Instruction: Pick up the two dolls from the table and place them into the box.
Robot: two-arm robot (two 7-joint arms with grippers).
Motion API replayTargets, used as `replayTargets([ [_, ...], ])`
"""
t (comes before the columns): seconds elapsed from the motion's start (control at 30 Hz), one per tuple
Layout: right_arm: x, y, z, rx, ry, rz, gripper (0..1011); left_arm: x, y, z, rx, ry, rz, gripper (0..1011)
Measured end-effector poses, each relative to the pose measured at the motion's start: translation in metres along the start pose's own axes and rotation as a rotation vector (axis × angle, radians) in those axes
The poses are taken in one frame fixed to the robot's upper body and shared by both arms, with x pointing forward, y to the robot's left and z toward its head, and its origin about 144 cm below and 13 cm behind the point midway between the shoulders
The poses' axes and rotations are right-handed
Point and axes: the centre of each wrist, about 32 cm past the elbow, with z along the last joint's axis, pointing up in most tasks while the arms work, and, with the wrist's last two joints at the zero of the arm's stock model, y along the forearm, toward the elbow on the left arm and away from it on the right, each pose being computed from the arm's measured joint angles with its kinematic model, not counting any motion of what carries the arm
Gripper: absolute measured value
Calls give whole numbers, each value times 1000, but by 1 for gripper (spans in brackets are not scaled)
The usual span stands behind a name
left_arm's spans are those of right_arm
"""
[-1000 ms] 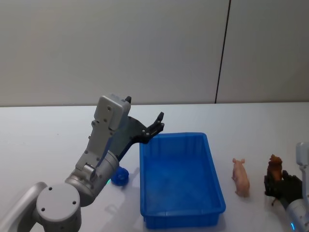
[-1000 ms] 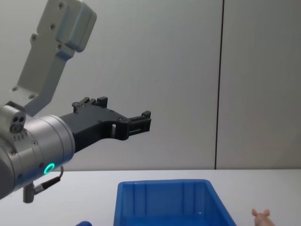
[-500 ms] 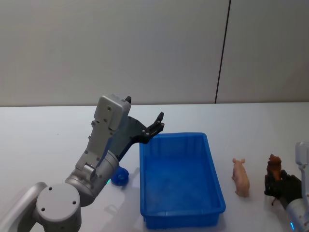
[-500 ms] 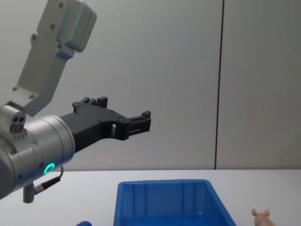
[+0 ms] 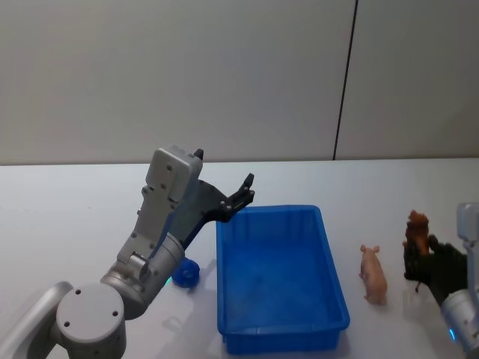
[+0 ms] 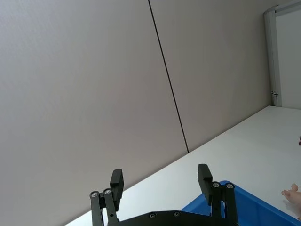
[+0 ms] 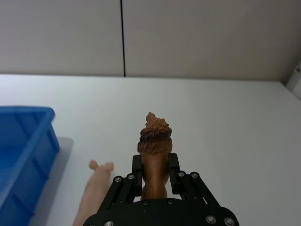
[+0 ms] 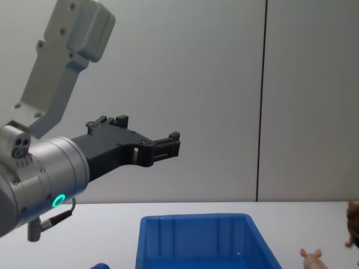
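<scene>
The dark reddish-brown doll (image 7: 154,139) stands upright, pinched low on its body between the 2 black fingers (image 7: 136,165) of the right gripper (image 5: 416,260). The head and shoulders rise above the fingertips. It sits at the right of the scene, well apart from the box (image 5: 269,210). Whether its feet are clear of the white table (image 5: 75,196) cannot be told for sure.

The pale pink doll (image 5: 373,274) lies on the table between the brown doll and the box, near the box's right wall, with nothing touching it.

Both dolls look like small, light, hard moulded figures, probably smooth and a little slippery. A firm pinch across the thick middle of the body seems the safest hold, since thin legs or ears could slip or twist out.

The bright blue box sits open at the centre of the table with no doll inside.

The right arm reaches in from the lower right, with the gripper pointing forward and its jaws narrow and closed on the brown doll. The left gripper (image 6: 160,175) hangs idle in the air above the box's far left corner, with its jaws spread wide and holding nothing. A small blue rounded thing (image 5: 185,273) rests on the table left of the box.
</scene>
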Motion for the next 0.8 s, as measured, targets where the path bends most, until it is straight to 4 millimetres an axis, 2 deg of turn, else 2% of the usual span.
replayTargets([
  [0.37, -6, -3, 24, 150, -30, 102, 315, 0, 0, 0, 0, 0, 0, 1001],
  [0.8, -17, -7, 45, 231, -43, 273, 315, 0, 0, 0, 0, 0, 0, 1001],
])
